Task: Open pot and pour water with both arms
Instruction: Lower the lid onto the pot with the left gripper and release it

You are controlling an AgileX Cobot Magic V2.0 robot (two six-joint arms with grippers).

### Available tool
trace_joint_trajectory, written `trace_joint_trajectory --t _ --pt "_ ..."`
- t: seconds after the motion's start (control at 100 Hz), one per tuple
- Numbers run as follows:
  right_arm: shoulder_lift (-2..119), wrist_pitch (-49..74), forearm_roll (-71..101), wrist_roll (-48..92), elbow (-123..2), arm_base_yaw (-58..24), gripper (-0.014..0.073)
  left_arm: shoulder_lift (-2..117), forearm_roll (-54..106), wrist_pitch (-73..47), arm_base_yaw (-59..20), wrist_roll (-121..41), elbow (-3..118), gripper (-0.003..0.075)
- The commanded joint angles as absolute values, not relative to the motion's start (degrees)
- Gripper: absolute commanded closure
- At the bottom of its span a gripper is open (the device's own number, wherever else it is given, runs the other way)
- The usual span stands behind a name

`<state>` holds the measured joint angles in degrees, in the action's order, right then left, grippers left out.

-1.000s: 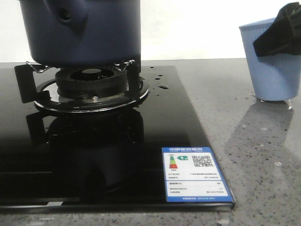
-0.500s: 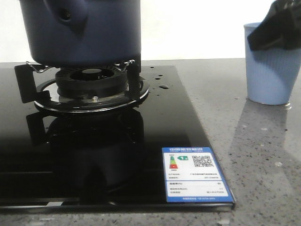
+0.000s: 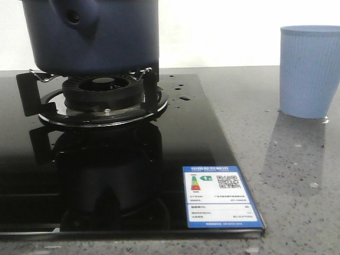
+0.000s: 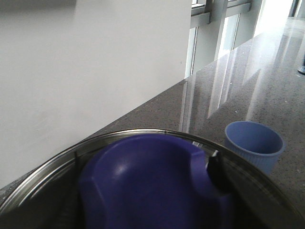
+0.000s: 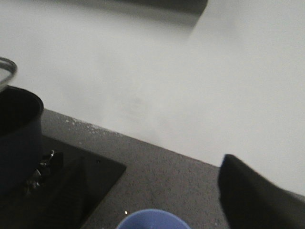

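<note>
The dark navy pot (image 3: 95, 32) stands on the burner at the back left, its stubby handle (image 3: 74, 17) facing me. In the right wrist view the pot (image 5: 16, 133) is open, and a glass lid's rim (image 5: 5, 71) hangs above it. In the left wrist view that glass lid (image 4: 43, 186) with its blue knob (image 4: 152, 186) fills the lower part of the frame. Two dark fingertips press the knob's sides, so my left gripper is shut on it. My right gripper (image 5: 157, 202) is open and empty above the light blue ribbed cup (image 5: 152, 220).
The cup (image 3: 311, 71) stands on the grey stone counter (image 3: 287, 175), right of the black glass hob (image 3: 175, 138). It also shows in the left wrist view (image 4: 255, 145). Water drops lie by the burner (image 3: 103, 93). A white wall runs behind.
My right gripper was on the cup's rim and has let go. It rose out of the front view. The cup shifted slightly and stands upright. The pot has not moved.
</note>
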<state>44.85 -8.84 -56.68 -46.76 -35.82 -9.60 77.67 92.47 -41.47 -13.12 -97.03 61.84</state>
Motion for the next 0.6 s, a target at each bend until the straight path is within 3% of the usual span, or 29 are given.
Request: trace_joint_trajectory --t 0.0,0.07,0.59 --pt "41.82 -12.67 -56.3 -47.02 -37.99 -9.25 0.0435 78.28 96.78 -42.74 -13.47 -97.02 65.87 0.0407" --pt "40.13 -12.81 -56.3 -47.02 -37.99 -9.25 0.0665 80.07 96.88 -42.6 -13.47 -97.02 66.58 0.0407" --pt "37.87 -13.21 -56.26 -47.04 -37.99 -9.25 0.0659 83.65 94.07 -35.72 -13.47 -97.02 66.69 0.0407"
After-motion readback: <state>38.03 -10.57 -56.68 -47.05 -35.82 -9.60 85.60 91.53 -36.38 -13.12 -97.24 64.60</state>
